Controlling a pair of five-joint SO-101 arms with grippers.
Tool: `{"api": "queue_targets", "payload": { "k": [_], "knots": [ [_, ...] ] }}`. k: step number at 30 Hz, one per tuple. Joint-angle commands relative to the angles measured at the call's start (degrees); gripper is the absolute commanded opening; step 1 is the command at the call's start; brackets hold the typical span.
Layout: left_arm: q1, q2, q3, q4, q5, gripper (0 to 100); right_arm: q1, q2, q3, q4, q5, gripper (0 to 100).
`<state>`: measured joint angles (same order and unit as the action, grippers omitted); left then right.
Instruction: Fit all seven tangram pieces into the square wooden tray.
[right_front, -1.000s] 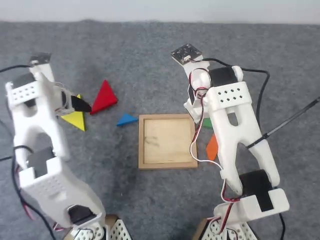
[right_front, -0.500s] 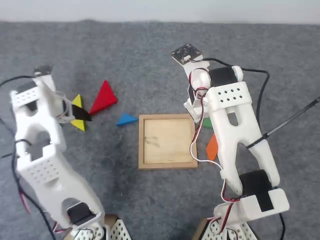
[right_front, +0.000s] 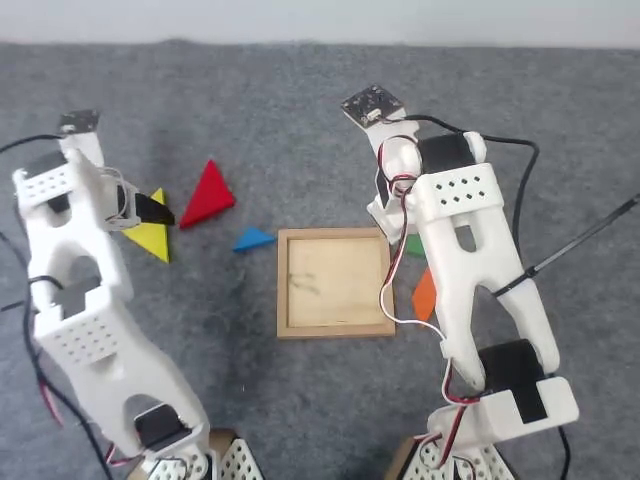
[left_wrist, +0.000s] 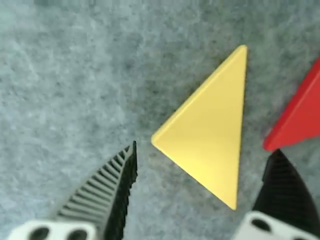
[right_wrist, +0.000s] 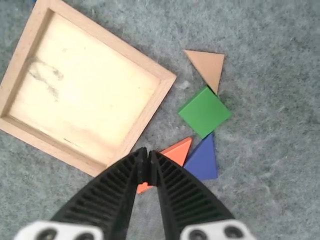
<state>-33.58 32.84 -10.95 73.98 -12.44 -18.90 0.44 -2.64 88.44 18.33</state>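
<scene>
**Entry: yellow triangle, pick-up in hand; tray unfilled**

**High view.** The left gripper (right_front: 150, 210) hangs over the yellow triangle (right_front: 150, 240), on the far left of the grey felt worktop (right_front: 250, 110). The red triangle (right_front: 208, 193) is just beside it. The small blue triangle (right_front: 252, 239) lies between these and the tray (right_front: 283, 285), which sits mid-worktop with no piece in it. The right arm stands over the tray's right edge, with the orange piece (right_front: 424, 293) beneath it. A pale wall (right_front: 320, 20) borders the far side.

**Left wrist view.** The fingers (left_wrist: 107, 195) are spread wide, one on each side of the yellow triangle and touching nothing. The black finger stands very near the red triangle's corner.
- Judged step: the grasp.
- The piece is thin and flat on soft felt, so the tips should probably go right down to the surface.
- Close across the long edge and the opposite corner.
- Keep the black finger off the red corner so it is not nudged.

**Right wrist view.** The right gripper (right_wrist: 147, 155) has its fingers pressed together on nothing, above the orange piece. The dark blue triangle (right_wrist: 204, 159), green square (right_wrist: 205, 112) and tan triangle (right_wrist: 209, 65) are clustered just beside the tray's corner.
</scene>
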Motion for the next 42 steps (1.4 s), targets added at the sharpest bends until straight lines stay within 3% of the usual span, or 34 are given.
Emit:
{"api": "queue_targets", "payload": {
  "k": [1, 14, 20, 25, 42],
  "knots": [
    [0.70, 1.41, -3.91, 0.35, -3.25, 39, 0.75, -0.40, -0.35, -1.45, 0.70, 1.8],
    [2.29, 13.01, -15.52, 6.33, -5.63, 38, 0.75, -0.40, -0.35, -1.36, 0.70, 1.7],
    [3.87, 16.18, -20.44, 11.16, -8.00, 28, 0.75, -0.40, -0.35, -1.27, 0.70, 1.7],
    [3.87, 17.76, -22.73, 13.89, -8.26, 27, 0.75, -0.40, -0.35, -1.27, 0.70, 1.7],
    [4.13, 17.85, -22.64, 14.33, -9.93, 24, 0.75, -0.40, -0.35, -1.19, 0.70, 1.8]
  ]
}}
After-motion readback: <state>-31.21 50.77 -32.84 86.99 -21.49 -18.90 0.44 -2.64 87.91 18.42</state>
